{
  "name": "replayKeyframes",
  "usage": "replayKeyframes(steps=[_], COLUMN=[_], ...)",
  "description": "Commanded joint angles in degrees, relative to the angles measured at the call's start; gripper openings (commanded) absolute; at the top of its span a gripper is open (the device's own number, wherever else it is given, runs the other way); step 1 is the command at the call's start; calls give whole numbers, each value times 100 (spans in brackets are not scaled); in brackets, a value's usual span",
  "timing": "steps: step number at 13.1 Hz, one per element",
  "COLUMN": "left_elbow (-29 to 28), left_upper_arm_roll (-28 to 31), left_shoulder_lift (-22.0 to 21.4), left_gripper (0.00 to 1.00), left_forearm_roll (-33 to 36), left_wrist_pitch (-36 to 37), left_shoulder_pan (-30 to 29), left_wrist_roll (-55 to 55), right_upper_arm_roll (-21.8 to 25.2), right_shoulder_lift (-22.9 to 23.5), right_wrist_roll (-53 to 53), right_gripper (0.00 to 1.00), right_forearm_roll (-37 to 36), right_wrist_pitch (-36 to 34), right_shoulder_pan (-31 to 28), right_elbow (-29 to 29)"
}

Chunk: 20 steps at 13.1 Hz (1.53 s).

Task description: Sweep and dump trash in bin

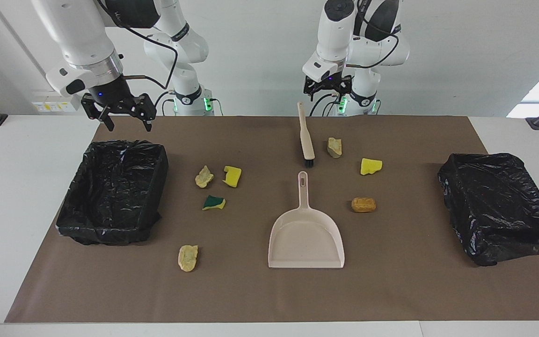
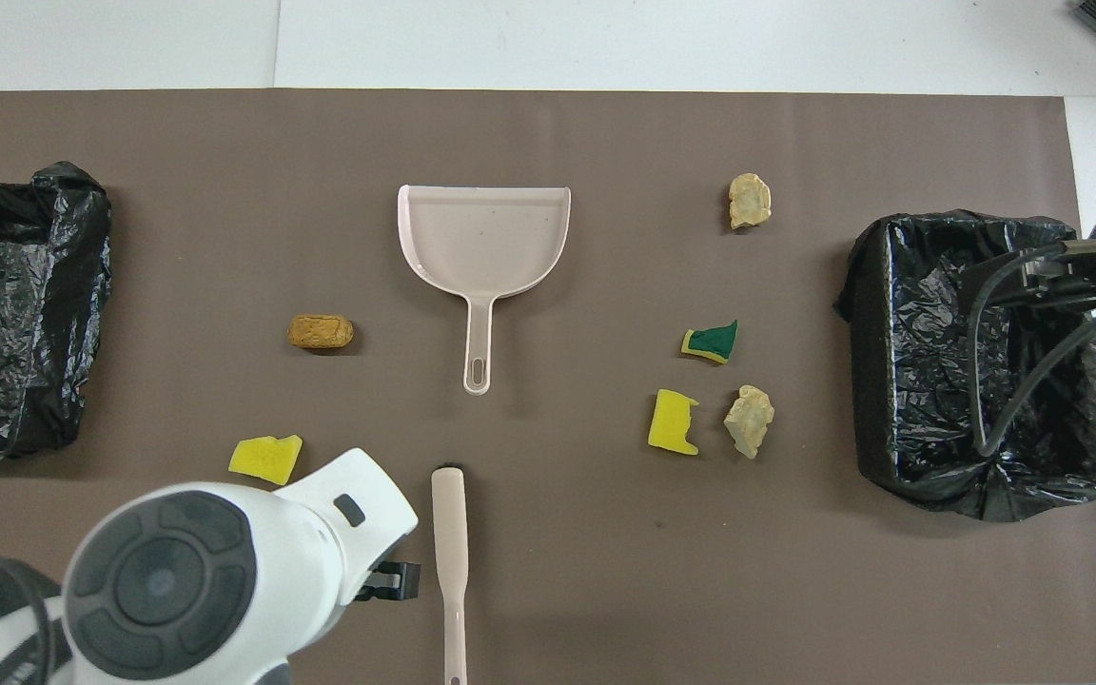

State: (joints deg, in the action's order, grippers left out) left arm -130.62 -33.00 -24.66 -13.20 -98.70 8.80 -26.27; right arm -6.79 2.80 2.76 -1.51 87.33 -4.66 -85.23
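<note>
Several pieces of trash lie on the brown mat: a beige lump (image 1: 204, 177), a yellow sponge chunk (image 1: 232, 176) and a green-and-yellow sponge (image 1: 214, 202) near the open black-lined bin (image 1: 155, 187). Another beige lump (image 1: 188, 258) lies farther out. A beige lump (image 1: 334, 147), a yellow chunk (image 1: 371, 166) and an orange-brown piece (image 1: 363, 204) lie toward the left arm's end. The dustpan (image 1: 306, 238) lies mid-table, its handle toward the brush (image 1: 306, 140). My left gripper (image 1: 328, 90) hangs open above the gap between the brush and the beige lump beside it. My right gripper (image 1: 127, 117) hangs open high over the bin's opening.
A second bin (image 1: 498, 206) wrapped in black plastic stands at the left arm's end of the table. The brown mat (image 1: 391, 290) covers most of the white table. In the overhead view the left arm hides the lump beside the brush (image 2: 449, 533).
</note>
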Motion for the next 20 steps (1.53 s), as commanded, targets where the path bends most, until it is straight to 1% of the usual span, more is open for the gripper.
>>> replayKeyframes(steps=[1, 3, 4, 6, 8, 9, 10, 14, 15, 16, 18, 19, 20], left_elbow=[-805, -1403, -1509, -1642, -1791, -1792, -1792, -1801, -1801, -1801, -1792, -1774, -1748], left_upper_arm_roll=[-582, -997, -1094, -1121, -1209, -1209, -1209, -1209, -1209, -1209, -1209, -1183, -1174], left_shoulder_lift=[-224, -215, -172, -75, 188, 355, 408, 409, 418, 435, 462, 505, 540], left_gripper=[100, 100, 100, 100, 100, 100, 100, 100, 90, 74, 26, 6, 0], left_forearm_roll=[-262, -525, -683, -737, -746, -746, -755, -851, -895, -930, -930, -930, -930], left_wrist_pitch=[-797, -1543, -1738, -1907, -2283, -2390, -2408, -2399, -2408, -2417, -2461, -2435, -2435], left_shoulder_pan=[26, 52, 61, 78, 87, 87, 87, 87, 78, 70, 35, 17, 8], left_wrist_roll=[-238, -308, -308, -300, -230, -212, -203, -177, -177, -168, -11, 260, 402], right_upper_arm_roll=[-42, -42, -42, -42, -42, -42, -42, -42, -42, -42, -42, -42, -42], right_shoulder_lift=[2, 2, -7, -7, -7, -16, -7, -7, -7, -16, -7, -16, -7], right_wrist_roll=[155, 155, 155, 146, 146, 146, 155, 155, 155, 155, 146, 146, 146], right_gripper=[100, 100, 100, 100, 100, 100, 100, 100, 100, 100, 100, 100, 100], right_forearm_roll=[-24, -24, -24, -24, -24, -24, -24, -24, -24, -24, -24, -33, -33], right_wrist_pitch=[-32, -32, -32, -32, -32, -41, -32, -32, -32, -32, -32, -32, -32], right_shoulder_pan=[-17, -8, -8, -17, -17, -17, -17, -8, -17, -8, -17, -17, -17], right_elbow=[59, 59, 59, 50, 42, 42, 50, 50, 50, 50, 50, 42, 50])
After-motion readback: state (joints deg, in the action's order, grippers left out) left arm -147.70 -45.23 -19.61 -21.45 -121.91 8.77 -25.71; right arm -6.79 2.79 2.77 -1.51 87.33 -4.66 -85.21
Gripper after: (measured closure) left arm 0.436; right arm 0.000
